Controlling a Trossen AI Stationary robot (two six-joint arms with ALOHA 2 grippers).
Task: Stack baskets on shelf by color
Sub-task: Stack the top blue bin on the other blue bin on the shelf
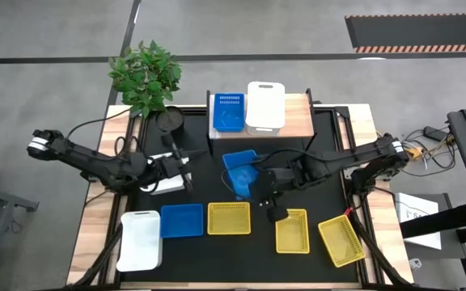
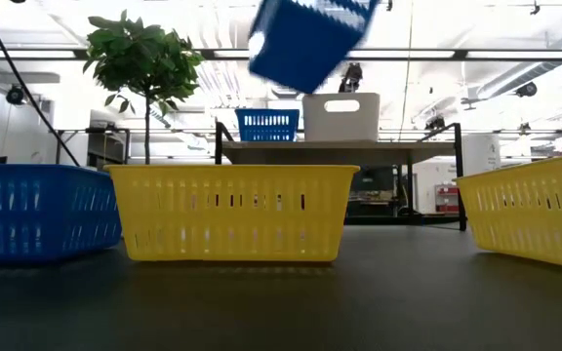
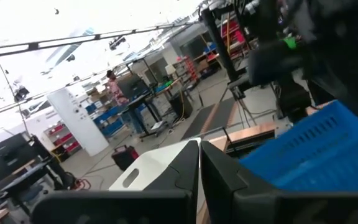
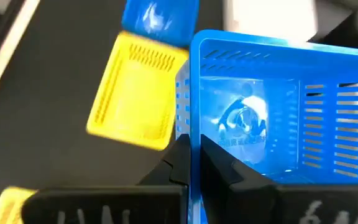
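Observation:
The wooden shelf [image 1: 298,121] at the table's far edge carries one blue basket [image 1: 228,111] and one white basket [image 1: 265,105] side by side. My right gripper [image 1: 252,183] is at mid-table, shut on a second blue basket [image 1: 239,168], which shows high and tilted in the low view [image 2: 310,39]. My left gripper [image 1: 184,174] is left of centre, shut on a white basket [image 1: 168,184]. A white basket [image 1: 140,239], a blue basket [image 1: 182,220] and three yellow baskets [image 1: 229,217] [image 1: 292,230] [image 1: 341,240] rest flat along the near side. My left gripper is shut at the rim of the white basket [image 3: 160,165]; its own fingers [image 3: 182,171] cover the place of contact. My right gripper pinches a side wall of the blue basket at its rim [image 4: 196,134], one finger inside and one outside. The basket is lifted clear and tilted.
A potted plant [image 1: 146,77] in a black pot [image 1: 169,121] stands at the far left, beside the shelf. The shelf's right end is bare wood. The black mat between the shelf and the near row of baskets has free room. Cables run at the table's right side.

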